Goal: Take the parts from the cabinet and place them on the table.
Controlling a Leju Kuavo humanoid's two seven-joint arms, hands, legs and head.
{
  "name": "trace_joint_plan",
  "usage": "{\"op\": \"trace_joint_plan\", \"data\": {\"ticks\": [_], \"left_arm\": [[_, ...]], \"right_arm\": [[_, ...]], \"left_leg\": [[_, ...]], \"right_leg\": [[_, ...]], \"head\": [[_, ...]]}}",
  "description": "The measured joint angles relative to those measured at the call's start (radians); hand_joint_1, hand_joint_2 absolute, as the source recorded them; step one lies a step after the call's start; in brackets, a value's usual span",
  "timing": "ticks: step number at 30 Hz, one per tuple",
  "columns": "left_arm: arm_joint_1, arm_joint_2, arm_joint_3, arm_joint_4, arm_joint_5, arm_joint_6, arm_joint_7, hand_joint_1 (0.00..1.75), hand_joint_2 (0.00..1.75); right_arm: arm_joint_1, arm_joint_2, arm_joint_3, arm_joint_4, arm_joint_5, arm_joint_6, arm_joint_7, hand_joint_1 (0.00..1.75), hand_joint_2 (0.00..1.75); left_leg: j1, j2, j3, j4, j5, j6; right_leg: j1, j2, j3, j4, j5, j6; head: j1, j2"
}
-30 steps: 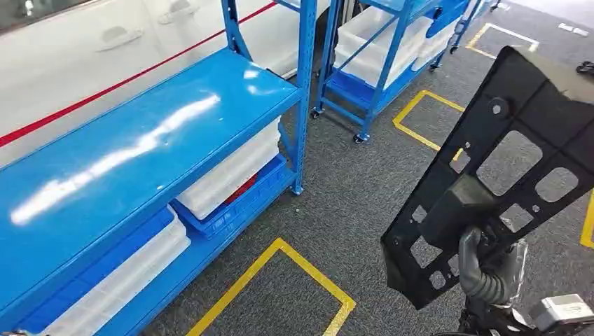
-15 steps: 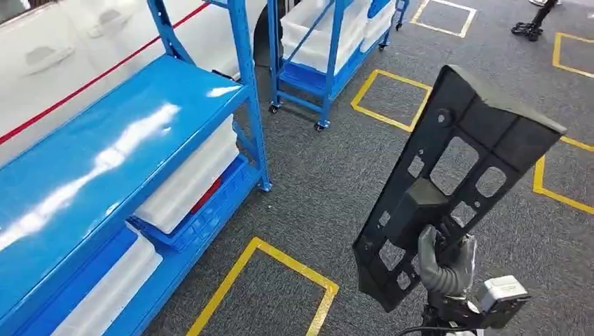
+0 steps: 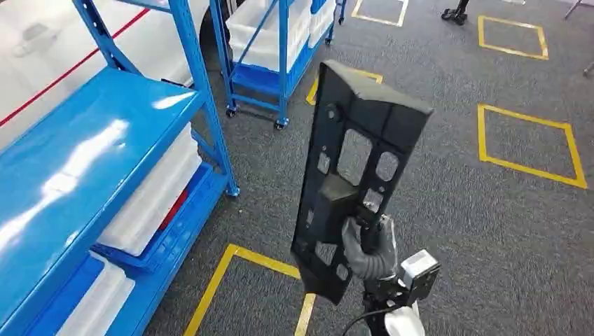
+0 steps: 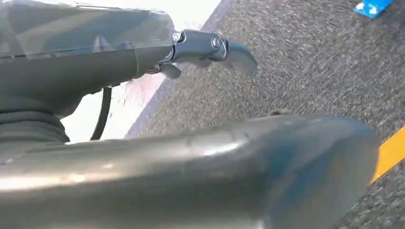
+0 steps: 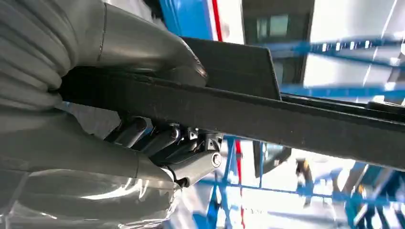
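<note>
Head view: one black part (image 3: 350, 168), a flat panel pierced with cut-outs, held upright and slightly tilted over grey carpet (image 3: 455, 210). Right hand (image 3: 366, 250) wrapped around the panel's lower section, most of the panel rising above it. Two blue racks: the nearer rack (image 3: 91, 154) at left with white bins (image 3: 150, 196) on its lower levels, the second rack (image 3: 273, 49) farther back, on wheels, also carrying white bins. Yellow taped squares (image 3: 525, 140) marked on the carpet.

Left wrist view: left hand (image 4: 210, 47) over carpet and a yellow line, nothing seen in it; fingers mostly hidden by blurred grey covers, so open or closed cannot be told.

Right wrist view: right hand clamped on the part's edge, thumb (image 5: 143, 52) on one face, dark fingers (image 5: 167, 143) on the opposite face. Blue rack frames blurred beyond.
</note>
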Motion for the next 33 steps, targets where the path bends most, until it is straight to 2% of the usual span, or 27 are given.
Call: {"op": "trace_joint_plan", "data": {"ticks": [1, 2, 3, 4, 5, 6, 7, 8, 9, 12, 13, 14, 15, 16, 17, 18, 19, 20, 21, 22, 23, 24, 28, 29, 30, 31, 33], "left_arm": [[0.002, 0.0, -0.003, 0.0, -0.019, 0.001, 0.026, 0.0, 0.0], [0.002, 0.0, -0.008, 0.0, -0.036, 0.001, 0.048, 0.0, 0.0], [0.003, 0.0, -0.013, 0.0, -0.046, 0.001, 0.061, 0.0, 0.0], [0.003, 0.0, -0.016, 0.0, -0.054, 0.001, 0.069, 0.0, 0.0], [0.003, 0.0, -0.02, 0.0, -0.064, 0.002, 0.077, 0.0, 0.0], [0.002, -0.001, -0.024, 0.0, -0.081, 0.002, 0.088, 0.0, 0.0], [0.002, -0.001, -0.027, 0.0, -0.097, 0.002, 0.099, 0.0, 0.0], [0.002, -0.001, -0.032, 0.002, -0.113, 0.002, 0.11, 0.0, 0.0], [0.002, -0.001, -0.038, 0.003, -0.133, 0.002, 0.122, 0.0, 0.0], [-0.001, -0.001, -0.061, 0.004, -0.183, 0.002, 0.152, 0.0, 0.0], [-0.002, -0.001, -0.07, 0.004, -0.192, 0.002, 0.157, 0.0, 0.0], [-0.001, 0.0, -0.078, 0.004, -0.196, 0.002, 0.159, 0.0, 0.0], [0.0, 0.0, -0.081, 0.005, -0.198, 0.003, 0.16, 0.0, 0.0], [0.0, 0.0, -0.082, 0.005, -0.198, 0.004, 0.159, 0.0, 0.0], [0.0, 0.0, -0.082, 0.005, -0.193, 0.004, 0.149, 0.0, 0.0], [0.0, 0.0, -0.082, 0.006, -0.189, 0.005, 0.137, 0.0, 0.0], [0.0, 0.0, -0.082, 0.006, -0.186, 0.005, 0.13, 0.0, 0.0], [0.0, 0.0, -0.082, 0.006, -0.18, 0.005, 0.124, 0.0, 0.0], [0.0, 0.0, -0.082, 0.006, -0.175, 0.005, 0.12, 0.0, 0.0], [0.0, 0.0, -0.082, 0.006, -0.164, 0.005, 0.117, 0.0, 0.0], [0.001, 0.0, -0.082, 0.006, -0.151, 0.005, 0.111, 0.0, 0.0], [0.002, 0.0, -0.081, 0.007, -0.133, 0.005, 0.103, 0.0, 0.0], [-0.002, 0.0, -0.051, 0.014, -0.044, -0.017, 0.067, 0.0, 0.0], [-0.003, -0.001, -0.047, 0.014, -0.04, -0.038, 0.066, 0.0, 0.0], [-0.003, -0.001, -0.043, 0.014, -0.043, -0.07, 0.071, 0.0, 0.0], [-0.003, 0.0, -0.043, 0.014, -0.056, -0.084, 0.078, 0.0, 0.0], [-0.002, 0.0, -0.044, 0.014, -0.098, -0.098, 0.082, 0.0, 0.0]], "right_arm": [[-0.028, 0.005, 0.026, 0.022, 0.001, 0.006, 0.003, 1.75, 1.75], [-0.05, 0.012, 0.05, 0.044, 0.001, 0.009, 0.007, 1.75, 1.75], [-0.07, 0.019, 0.073, 0.065, 0.001, 0.008, 0.011, 1.75, 1.75], [-0.087, 0.029, 0.096, 0.087, 0.001, 0.005, 0.017, 1.75, 1.75], [-0.103, 0.036, 0.112, 0.104, -0.003, 0.005, 0.018, 1.75, 1.75], [-0.119, 0.042, 0.128, 0.12, -0.008, 0.006, 0.018, 1.75, 1.75], [-0.136, 0.046, 0.142, 0.131, -0.011, 0.007, 0.018, 1.75, 1.75], [-0.153, 0.049, 0.158, 0.142, -0.013, 0.006, 0.018, 1.75, 1.75], [-0.17, 0.051, 0.175, 0.152, -0.009, 0.002, 0.017, 1.75, 1.75], [-0.174, 0.051, 0.196, 0.166, 0.0, -0.007, 0.012, 1.75, 1.75], [-0.174, 0.051, 0.199, 0.168, 0.001, -0.01, 0.012, 1.75, 1.75], [-0.172, 0.051, 0.202, 0.17, 0.002, -0.01, 0.01, 1.75, 1.75], [-0.176, 0.051, 0.206, 0.172, 0.002, -0.011, 0.01, 1.75, 1.75], [-0.177, 0.054, 0.208, 0.175, 0.001, -0.011, 0.01, 1.75, 1.75], [-0.176, 0.054, 0.209, 0.178, 0.001, -0.011, 0.009, 1.75, 1.75], [-0.174, 0.054, 0.209, 0.181, 0.002, -0.011, 0.009, 1.75, 1.75], [-0.173, 0.054, 0.209, 0.185, 0.002, -0.011, 0.009, 1.75, 1.75], [-0.172, 0.055, 0.209, 0.186, 0.002, -0.01, 0.01, 1.75, 1.75], [-0.172, 0.055, 0.209, 0.186, 0.002, -0.009, 0.011, 1.75, 1.75], [-0.173, 0.058, 0.209, 0.186, 0.002, -0.004, 0.013, 1.75, 1.75], [-0.173, 0.061, 0.209, 0.186, 0.002, 0.003, 0.015, 1.75, 1.75], [-0.177, 0.066, 0.209, 0.187, 0.002, 0.012, 0.017, 1.75, 1.75], [-0.192, 0.094, 0.209, 0.203, 0.014, 0.054, 0.039, 1.75, 1.75], [-0.197, 0.1, 0.209, 0.208, 0.018, 0.065, 0.045, 1.75, 1.75], [-0.206, 0.112, 0.209, 0.215, 0.021, 0.082, 0.053, 1.75, 1.75], [-0.216, 0.127, 0.209, 0.224, 0.023, 0.102, 0.059, 1.75, 1.75], [-0.221, 0.153, 0.209, 0.241, 0.025, 0.135, 0.062, 1.75, 1.75]], "left_leg": [[-0.003, 0.014, -0.002, 0.0, 0.0, 0.0], [-0.005, 0.029, -0.003, 0.001, 0.0, 0.001], [-0.007, 0.042, -0.003, 0.001, -0.001, 0.002], [-0.008, 0.055, -0.003, 0.001, -0.002, 0.001], [-0.008, 0.066, -0.002, 0.001, -0.004, 0.0], [-0.009, 0.077, 0.0, 0.001, -0.006, -0.001], [-0.01, 0.085, 0.004, 0.001, -0.008, -0.004], [-0.011, 0.093, 0.006, 0.001, -0.01, -0.007], [-0.019, 0.101, 0.004, 0.006, -0.014, -0.013], [-0.017, 0.133, 0.011, -0.002, -0.016, -0.026], [-0.021, 0.143, 0.013, -0.001, -0.022, -0.034], [-0.012, 0.09, 0.008, 0.022, -0.037, -0.039], [-0.009, 0.045, -0.017, 0.076, -0.071, -0.042], [-0.009, 0.027, -0.053, 0.152, -0.11, -0.045], [-0.008, 0.019, -0.095, 0.238, -0.146, -0.048], [-0.007, 0.019, -0.127, 0.299, -0.161, -0.051], [-0.006, 0.018, -0.142, 0.319, -0.153, -0.053], [-0.004, 0.018, -0.133, 0.287, -0.121, -0.053], [-0.001, 0.016, -0.106, 0.221, -0.076, -0.054], [0.003, 0.002, -0.067, 0.131, -0.025, -0.056], [0.011, -0.041, -0.035, 0.056, 0.008, -0.059], [0.012, -0.077, -0.027, 0.029, -0.008, -0.058], [0.003, -0.04, -0.027, 0.027, -0.002, -0.03], [0.008, -0.023, -0.025, 0.021, 0.003, -0.021], [0.006, -0.014, -0.023, 0.018, 0.004, -0.016], [0.003, 0.0, -0.024, 0.018, 0.003, -0.014], [-0.001, 0.028, -0.024, 0.018, 0.0, -0.01]], "right_leg": [[-0.002, -0.018, -0.043, 0.086, -0.042, 0.003], [-0.004, -0.025, -0.079, 0.159, -0.07, 0.005], [-0.006, -0.028, -0.104, 0.207, -0.08, 0.006], [-0.006, -0.032, -0.105, 0.209, -0.067, 0.006], [-0.005, -0.035, -0.083, 0.165, -0.033, 0.004], [-0.005, -0.044, -0.04, 0.084, 0.01, 0.0], [-0.002, -0.069, 0.011, -0.008, 0.051, -0.007], [0.008, -0.127, 0.044, -0.076, 0.059, -0.016], [0.022, -0.136, 0.048, -0.091, 0.052, -0.023], [0.024, -0.097, 0.039, -0.091, 0.054, -0.036], [0.015, -0.082, 0.047, -0.103, 0.06, -0.045], [0.012, -0.071, 0.05, -0.108, 0.065, -0.049], [0.009, -0.06, 0.049, -0.109, 0.066, -0.057], [0.009, -0.048, 0.049, -0.109, 0.066, -0.06], [0.01, -0.033, 0.049, -0.109, 0.065, -0.061], [0.01, -0.018, 0.049, -0.108, 0.065, -0.061], [0.01, -0.002, 0.049, -0.107, 0.065, -0.061], [0.01, 0.015, 0.05, -0.104, 0.065, -0.06], [0.008, 0.031, 0.05, -0.101, 0.064, -0.058], [0.005, 0.046, 0.05, -0.095, 0.062, -0.053], [0.004, 0.058, 0.046, -0.088, 0.058, -0.047], [0.009, 0.07, 0.038, -0.073, 0.053, -0.039], [-0.002, 0.109, 0.022, -0.078, 0.062, -0.011], [-0.006, 0.094, 0.019, -0.068, 0.056, -0.01], [0.003, 0.028, 0.002, -0.031, 0.031, -0.008], [0.004, -0.003, -0.036, 0.041, -0.009, -0.004], [0.001, -0.025, -0.108, 0.185, -0.068, -0.001]], "head": [[0.0, 0.0], [0.0, 0.0], [0.0, 0.0], [0.0, 0.0], [0.0, 0.0], [0.0, 0.0], [0.0, 0.0], [0.0, 0.0], [0.0, 0.0], [0.0, 0.0], [0.0, 0.0], [0.0, 0.0], [-0.001, 0.0], [-0.001, 0.0], [-0.001, 0.0], [-0.001, 0.0], [-0.001, 0.0], [-0.001, 0.0], [-0.001, 0.0], [-0.001, 0.0], [-0.001, 0.0], [-0.001, 0.0], [0.0, 0.0], [0.0, 0.0], [0.001, 0.0], [0.0, 0.0], [0.0, 0.0]]}}
